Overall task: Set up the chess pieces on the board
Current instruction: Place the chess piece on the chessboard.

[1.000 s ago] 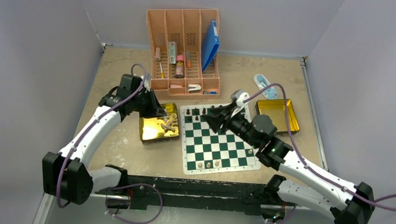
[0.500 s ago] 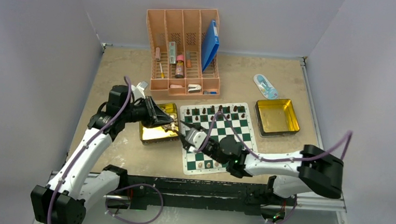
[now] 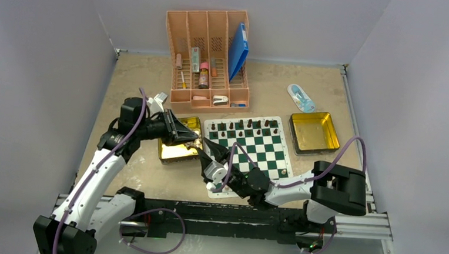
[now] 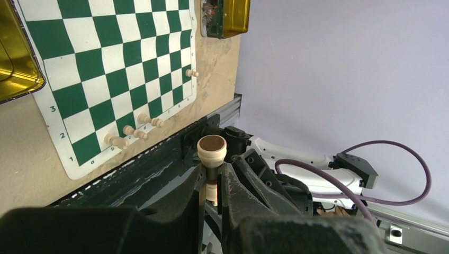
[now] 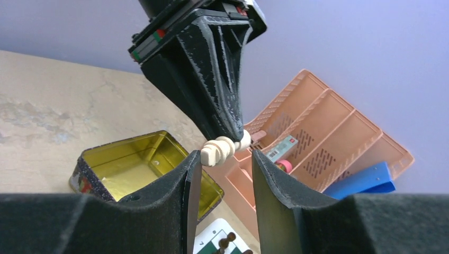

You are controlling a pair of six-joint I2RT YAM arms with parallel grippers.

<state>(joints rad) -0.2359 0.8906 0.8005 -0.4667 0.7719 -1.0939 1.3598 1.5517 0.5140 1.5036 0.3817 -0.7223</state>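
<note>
Right wrist view: my left end effector (image 5: 233,133) clamps a pale chessman (image 5: 218,150) at the board's (image 3: 267,154) nine o'clock, with my right end effector (image 5: 221,161) apart, flanking it; a handover, I judge, needing closure next.

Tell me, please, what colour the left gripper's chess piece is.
Pale tan piece; clearest in the left wrist view.

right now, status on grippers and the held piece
Left gripper shut on pale chess piece. Right gripper open, jaws flanking it, no grip yet. Nothing blocking.
</note>
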